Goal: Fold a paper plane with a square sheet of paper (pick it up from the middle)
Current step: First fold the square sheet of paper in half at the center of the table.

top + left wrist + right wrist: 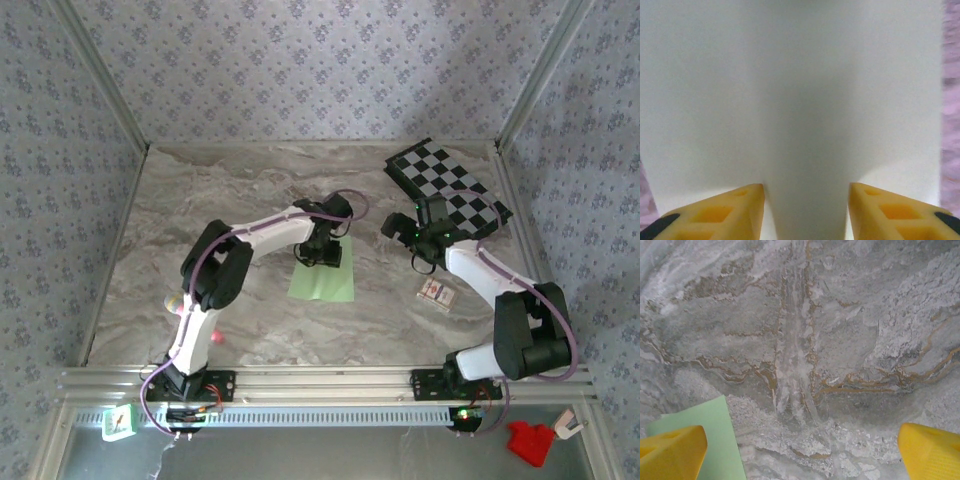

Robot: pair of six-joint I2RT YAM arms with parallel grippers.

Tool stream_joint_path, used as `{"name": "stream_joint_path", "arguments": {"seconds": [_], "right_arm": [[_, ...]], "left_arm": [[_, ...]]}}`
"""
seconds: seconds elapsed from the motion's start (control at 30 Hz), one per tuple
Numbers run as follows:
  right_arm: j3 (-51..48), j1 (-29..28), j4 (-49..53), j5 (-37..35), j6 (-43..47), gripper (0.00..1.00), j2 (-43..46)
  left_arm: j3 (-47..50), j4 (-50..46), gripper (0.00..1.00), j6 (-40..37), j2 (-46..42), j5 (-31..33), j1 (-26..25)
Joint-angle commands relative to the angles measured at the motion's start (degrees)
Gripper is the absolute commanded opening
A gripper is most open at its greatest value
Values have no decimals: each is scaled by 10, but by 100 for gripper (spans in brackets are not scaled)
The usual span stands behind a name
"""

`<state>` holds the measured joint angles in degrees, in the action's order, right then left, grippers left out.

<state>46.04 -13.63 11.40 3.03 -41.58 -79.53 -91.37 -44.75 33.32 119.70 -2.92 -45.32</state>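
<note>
The square sheet of paper [322,278] is pale green and lies buckled near the middle of the marble table. My left gripper [322,252] is down on its far half. In the left wrist view the sheet [790,90] spreads across the picture, and a shaded band of it runs between the yellow fingers [735,205]. The left gripper [806,192] has its jaws partly apart on the paper. My right gripper [415,235] hovers to the right of the sheet, open wide [802,460] over bare marble, with a corner of the sheet [702,430] at its left finger. The paper plane is out of view.
A black-and-grey chequered board [450,190] lies at the back right. A small printed card [437,292] lies right of the sheet, by the right arm. A pink item [217,337] sits beside the left arm's base. Patterned walls close in the table [200,200].
</note>
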Motion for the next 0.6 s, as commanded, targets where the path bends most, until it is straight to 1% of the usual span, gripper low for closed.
{"name": "stream_joint_path", "arguments": {"seconds": [0.0,0.1,0.13,0.23,0.3,0.37,0.43,0.57], "right_arm": [[-18,12,-37,30,-10,100,32],[-29,17,-72,66,-10,100,48],[-33,18,-84,79,-10,100,52],[-36,19,-114,130,-8,100,51],[-37,15,-134,166,-8,98,42],[-36,8,-154,204,-9,95,27],[-29,-4,-161,227,-8,90,9],[-14,-38,-154,246,1,78,-31]], "left_arm": [[32,89,39,9,-81,-112,28],[86,188,33,44,-129,-204,56],[104,226,33,58,-141,-234,65],[151,328,33,107,-163,-297,87],[174,374,33,132,-161,-318,97],[190,400,32,146,-149,-330,104],[199,406,32,144,-135,-326,109],[214,408,30,138,-109,-307,113]]}}
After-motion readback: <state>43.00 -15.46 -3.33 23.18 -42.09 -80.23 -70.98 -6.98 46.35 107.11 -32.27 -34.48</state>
